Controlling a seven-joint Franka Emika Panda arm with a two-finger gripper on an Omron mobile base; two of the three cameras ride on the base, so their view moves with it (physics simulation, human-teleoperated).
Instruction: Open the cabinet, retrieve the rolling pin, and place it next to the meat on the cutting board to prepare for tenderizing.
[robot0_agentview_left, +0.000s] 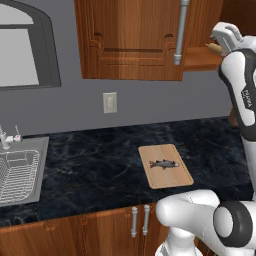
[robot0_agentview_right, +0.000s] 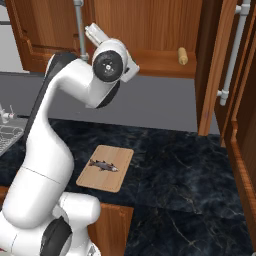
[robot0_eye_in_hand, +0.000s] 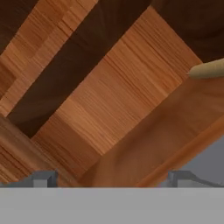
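The cabinet (robot0_agentview_right: 150, 30) is standing with its right door (robot0_agentview_right: 220, 65) swung open and its left door (robot0_agentview_left: 132, 37) closed, the shelf (robot0_agentview_right: 160, 65) lying exposed just ahead of the pincer (robot0_eye_in_hand: 111, 177); the pincer is reaching up at the mouth of the open cabinet, its fingertips (robot0_eye_in_hand: 43, 178) showing spread wide apart with nothing between them and only the wood of the cabinet's interior beyond them.

The desk (robot0_agentview_left: 100, 150), a dark marbled surface, is lying well below the pincer; the sink (robot0_agentview_left: 20, 172) is sitting far off to the pincer's left and below it.

The cutting board (robot0_agentview_left: 165, 166) is resting flat on the desk, well below the pincer and slightly to its left; the rolling pin (robot0_agentview_right: 183, 56) is lying on the cabinet shelf, to the right of the pincer and apart from it, one tapered end (robot0_eye_in_hand: 208, 69) showing at the right edge of the hand view, untouched by either fingertip.

The meat (robot0_agentview_left: 164, 163) is lying on the cutting board near its middle, well below the pincer; the wall outlet (robot0_agentview_left: 109, 102) is sitting on the grey wall below the closed door, lower than the pincer and to its left.
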